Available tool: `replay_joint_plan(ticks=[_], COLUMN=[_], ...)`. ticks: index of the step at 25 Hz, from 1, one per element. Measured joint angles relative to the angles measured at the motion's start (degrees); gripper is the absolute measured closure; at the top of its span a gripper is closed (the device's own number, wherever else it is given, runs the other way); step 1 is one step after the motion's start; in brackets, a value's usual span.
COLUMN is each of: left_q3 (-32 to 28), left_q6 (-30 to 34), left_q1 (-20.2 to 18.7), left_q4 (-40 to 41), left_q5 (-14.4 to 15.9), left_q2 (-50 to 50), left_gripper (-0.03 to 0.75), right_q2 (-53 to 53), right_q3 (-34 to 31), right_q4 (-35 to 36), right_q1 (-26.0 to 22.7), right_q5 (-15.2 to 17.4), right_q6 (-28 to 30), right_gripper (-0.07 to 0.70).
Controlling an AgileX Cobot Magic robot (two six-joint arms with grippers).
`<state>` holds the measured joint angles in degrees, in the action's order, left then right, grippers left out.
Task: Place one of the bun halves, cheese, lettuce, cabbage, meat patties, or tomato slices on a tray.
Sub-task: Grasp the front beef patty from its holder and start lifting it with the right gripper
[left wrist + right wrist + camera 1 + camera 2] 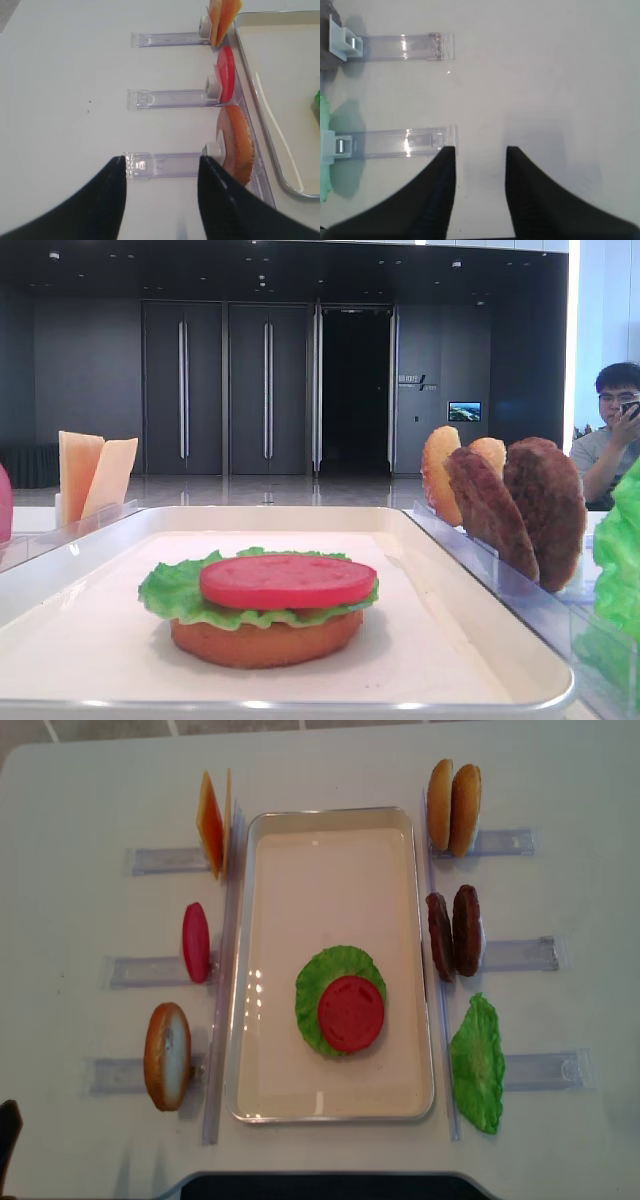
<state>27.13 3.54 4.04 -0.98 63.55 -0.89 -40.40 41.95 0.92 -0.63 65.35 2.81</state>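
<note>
I am hovering my left gripper (160, 162) with jaws spread wide and empty, just beside the bun half (235, 145) standing on edge left of the tray (260, 120). It looks light, stiff and smooth, so I am judging a pinch across its flat faces safest.

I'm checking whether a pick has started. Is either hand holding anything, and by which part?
Nothing is held. The left hand hangs open over the table beside the bun half, and the right hand is open over bare table.
</note>
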Motion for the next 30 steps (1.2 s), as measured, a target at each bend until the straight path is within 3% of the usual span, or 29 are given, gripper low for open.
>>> replay_joint_plan(ticks=[5, 14, 22, 25, 30], left_q3=[0.0, 0.0, 0.0, 0.0, 0.0], left_q6=[-0.2, -0.24, -0.24, -0.24, -0.24], left_q1=[0.0, 0.0, 0.0, 0.0, 0.0], left_q4=[0.11, 0.17, 0.17, 0.17, 0.17], left_q5=[0.0, 0.0, 0.0, 0.0, 0.0], left_q2=[0.0, 0.0, 0.0, 0.0, 0.0], left_gripper=[0.358, 0.367, 0.37, 0.37, 0.37], right_q2=[-12.07, -26.78, -30.59, -30.59, -30.59], right_q3=[6.79, 16.51, 19.09, 19.09, 19.14], right_q4=[0.42, 2.08, 3.89, 4.12, 2.06], right_q1=[0.0, 0.0, 0.55, 4.06, 16.65], right_q5=[0.11, 1.64, 2.77, 2.99, 1.54], right_q6=[0.69, 0.9, 0.9, 0.67, -7.06], right_gripper=[0.286, 0.275, 0.274, 0.274, 0.274])
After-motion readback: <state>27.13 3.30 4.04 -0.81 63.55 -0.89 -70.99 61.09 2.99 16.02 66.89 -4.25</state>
